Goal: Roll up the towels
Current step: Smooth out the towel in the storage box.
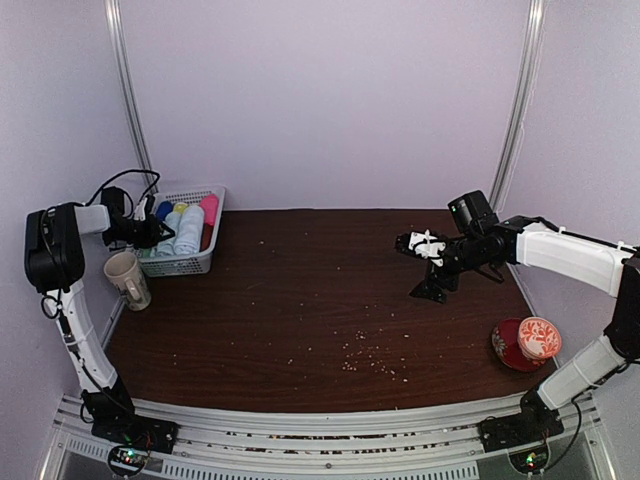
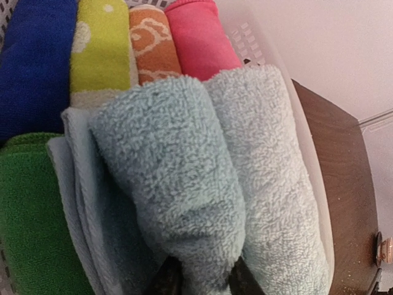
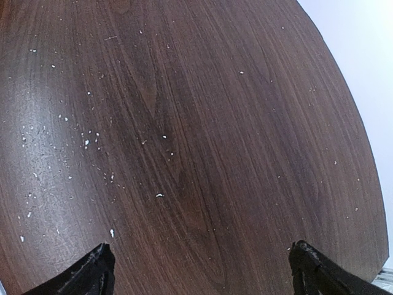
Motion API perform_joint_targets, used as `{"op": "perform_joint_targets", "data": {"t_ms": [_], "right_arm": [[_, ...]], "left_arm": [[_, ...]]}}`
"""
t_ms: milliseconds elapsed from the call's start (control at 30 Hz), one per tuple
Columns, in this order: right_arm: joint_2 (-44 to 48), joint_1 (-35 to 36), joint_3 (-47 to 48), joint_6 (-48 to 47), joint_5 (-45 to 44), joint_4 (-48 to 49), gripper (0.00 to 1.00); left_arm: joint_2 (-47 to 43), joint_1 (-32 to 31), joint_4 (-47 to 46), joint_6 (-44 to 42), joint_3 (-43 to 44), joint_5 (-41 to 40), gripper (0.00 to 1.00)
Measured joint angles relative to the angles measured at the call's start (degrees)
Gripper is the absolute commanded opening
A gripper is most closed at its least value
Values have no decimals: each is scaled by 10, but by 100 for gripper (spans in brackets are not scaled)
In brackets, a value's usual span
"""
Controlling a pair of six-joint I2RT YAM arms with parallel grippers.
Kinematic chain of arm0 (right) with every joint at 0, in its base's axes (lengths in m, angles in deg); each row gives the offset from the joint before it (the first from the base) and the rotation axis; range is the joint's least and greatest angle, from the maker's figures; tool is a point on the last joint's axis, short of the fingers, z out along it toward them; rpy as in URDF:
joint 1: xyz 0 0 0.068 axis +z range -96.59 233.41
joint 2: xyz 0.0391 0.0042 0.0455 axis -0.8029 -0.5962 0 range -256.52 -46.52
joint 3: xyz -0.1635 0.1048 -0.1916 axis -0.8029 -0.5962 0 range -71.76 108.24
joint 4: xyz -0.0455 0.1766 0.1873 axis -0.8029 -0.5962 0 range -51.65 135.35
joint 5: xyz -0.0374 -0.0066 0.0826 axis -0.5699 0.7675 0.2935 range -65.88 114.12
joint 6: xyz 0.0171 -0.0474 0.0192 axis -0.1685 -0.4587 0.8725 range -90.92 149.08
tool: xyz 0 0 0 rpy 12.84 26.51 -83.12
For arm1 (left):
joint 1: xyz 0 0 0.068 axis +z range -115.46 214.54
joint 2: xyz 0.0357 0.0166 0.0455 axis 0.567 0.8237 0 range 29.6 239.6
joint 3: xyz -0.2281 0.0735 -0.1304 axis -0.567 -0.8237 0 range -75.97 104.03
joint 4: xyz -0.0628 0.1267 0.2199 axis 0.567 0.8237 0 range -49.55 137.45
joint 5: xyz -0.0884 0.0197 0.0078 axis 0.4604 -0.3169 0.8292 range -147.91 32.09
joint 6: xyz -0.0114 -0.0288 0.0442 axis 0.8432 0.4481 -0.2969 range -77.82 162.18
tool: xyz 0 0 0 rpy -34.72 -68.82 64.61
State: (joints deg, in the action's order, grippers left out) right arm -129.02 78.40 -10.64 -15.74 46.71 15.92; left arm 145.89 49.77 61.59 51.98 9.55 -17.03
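The left claw [image 2: 202, 284] is mostly buried under the pale towel [image 2: 178, 184], so its hold cannot be judged; the blue roll [image 2: 31, 61] and green roll [image 2: 24, 215] run off the picture's edge.

**A:** What are the towels [image 2: 166, 184] made of?
**B:** Pale blue terry cloth with a thick looped pile, matt and nubbly. The bright rolls [image 2: 31, 67] are cloth too, with a finer nap. The orange one carries a woven pattern.
**A:** And the basket [image 1: 185, 266]?
**B:** White plastic lattice, smooth and faintly shiny.
**A:** The worktop [image 3: 196, 123]?
**B:** Dark wood grain, smooth with a soft sheen, speckled with pale crumbs.
**A:** Anything glossy?
**B:** The red bowl [image 1: 505, 348] at the near right looks glazed. The beige mug [image 1: 127, 278] on the left looks smooth. The rail [image 1: 320, 412] along the near edge is ribbed bare metal.
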Motion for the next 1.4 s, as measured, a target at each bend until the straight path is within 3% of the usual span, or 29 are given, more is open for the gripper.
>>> {"op": "perform_joint_targets", "data": {"t_ms": [600, 667, 767, 867, 1100, 1300, 1400], "right_arm": [[-4, 0, 0, 0, 5, -6, 100], [-4, 0, 0, 0, 5, -7, 100], [-4, 0, 0, 0, 5, -7, 100], [-4, 0, 0, 0, 5, -8, 100], [-4, 0, 0, 0, 6, -8, 100], [-4, 0, 0, -1, 6, -8, 100], [-4, 0, 0, -2, 7, -8, 100]], "left_arm": [[-25, -3, 65, -19, 44, -160, 44], [-25, -3, 70, -24, 46, -172, 41], [-25, -5, 73, -29, 46, -189, 27], [-25, -10, 77, -37, 49, -210, 25], [-14, -37, 94, -54, 69, -264, 31], [12, -54, 102, -61, 80, -301, 30], [13, -56, 103, -61, 82, -311, 38]]}}
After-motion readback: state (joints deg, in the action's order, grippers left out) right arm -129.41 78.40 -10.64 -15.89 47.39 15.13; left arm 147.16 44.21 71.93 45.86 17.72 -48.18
